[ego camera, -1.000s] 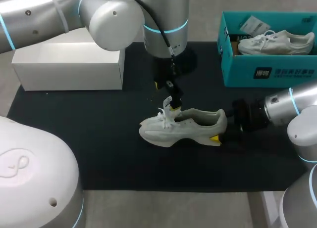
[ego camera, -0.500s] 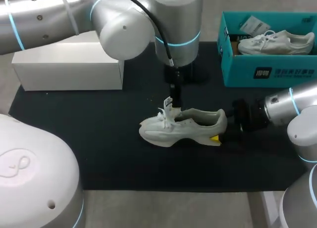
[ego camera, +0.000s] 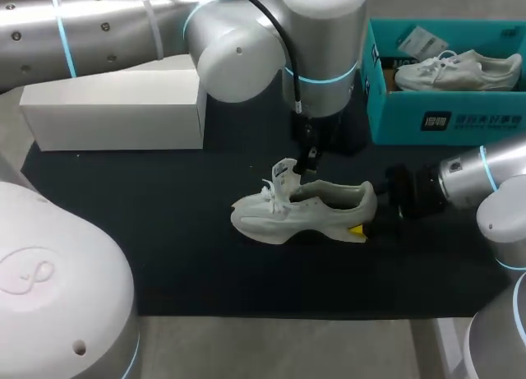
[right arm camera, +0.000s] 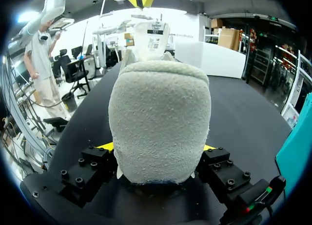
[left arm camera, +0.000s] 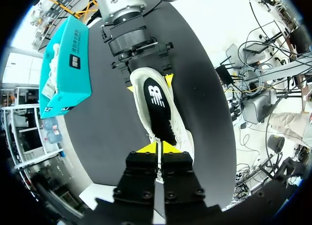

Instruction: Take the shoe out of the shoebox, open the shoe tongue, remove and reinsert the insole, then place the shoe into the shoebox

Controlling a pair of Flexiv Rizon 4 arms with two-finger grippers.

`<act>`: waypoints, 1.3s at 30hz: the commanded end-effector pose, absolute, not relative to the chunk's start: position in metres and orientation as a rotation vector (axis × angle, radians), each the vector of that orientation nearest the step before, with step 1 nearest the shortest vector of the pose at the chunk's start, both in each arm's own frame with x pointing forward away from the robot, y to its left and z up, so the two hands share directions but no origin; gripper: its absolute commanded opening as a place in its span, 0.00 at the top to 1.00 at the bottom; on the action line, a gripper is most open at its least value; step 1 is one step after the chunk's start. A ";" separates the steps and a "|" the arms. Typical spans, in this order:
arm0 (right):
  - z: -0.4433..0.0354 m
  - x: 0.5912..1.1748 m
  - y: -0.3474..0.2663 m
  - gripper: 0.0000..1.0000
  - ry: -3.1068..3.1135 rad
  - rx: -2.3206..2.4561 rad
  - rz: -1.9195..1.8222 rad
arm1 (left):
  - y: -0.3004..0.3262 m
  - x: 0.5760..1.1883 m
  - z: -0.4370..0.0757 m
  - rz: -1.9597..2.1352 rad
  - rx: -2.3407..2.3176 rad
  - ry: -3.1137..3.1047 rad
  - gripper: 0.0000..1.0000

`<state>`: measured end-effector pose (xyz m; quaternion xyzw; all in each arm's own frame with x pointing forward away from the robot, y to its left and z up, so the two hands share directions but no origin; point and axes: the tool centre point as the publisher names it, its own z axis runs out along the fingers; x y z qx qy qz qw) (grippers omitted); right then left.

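Note:
A pale grey-white shoe (ego camera: 304,208) lies on its sole mid-table, toe to the left. My left gripper (ego camera: 306,159) hangs over its opening, shut and clear of the raised tongue (ego camera: 283,175). In the left wrist view the yellow tips (left arm camera: 158,148) are together above the shoe, with the black insole (left arm camera: 158,105) ahead inside the shoe (left arm camera: 180,132). My right gripper (ego camera: 367,216) is shut on the heel from the right. In the right wrist view the fuzzy heel (right arm camera: 161,112) fills the gap between the right gripper's fingers (right arm camera: 105,147), and the labelled tongue (right arm camera: 153,37) stands beyond it.
A teal shoebox (ego camera: 444,120) at the back right holds another white shoe (ego camera: 456,71) and shows beside the right arm (left arm camera: 66,64). A white box (ego camera: 115,108) stands at the back left. The black mat (ego camera: 164,239) covers the table.
My left arm has swung right over the shoe and its gripper has gone from open to shut, clear of the tongue, which is now drawn up and back. The right arm has not moved.

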<state>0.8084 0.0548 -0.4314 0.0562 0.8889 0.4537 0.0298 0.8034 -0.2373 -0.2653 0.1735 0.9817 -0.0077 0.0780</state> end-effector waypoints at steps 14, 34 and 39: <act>-0.437 0.810 0.056 1.00 2.740 0.176 1.396 | -0.260 0.810 -0.309 -0.077 0.416 2.982 1.00; -0.437 0.810 0.056 1.00 2.740 0.176 1.396 | -0.302 0.803 -0.364 -0.086 0.452 2.962 1.00; -0.437 0.810 0.056 1.00 2.740 0.176 1.396 | -0.290 0.801 -0.374 -0.057 0.410 2.993 1.00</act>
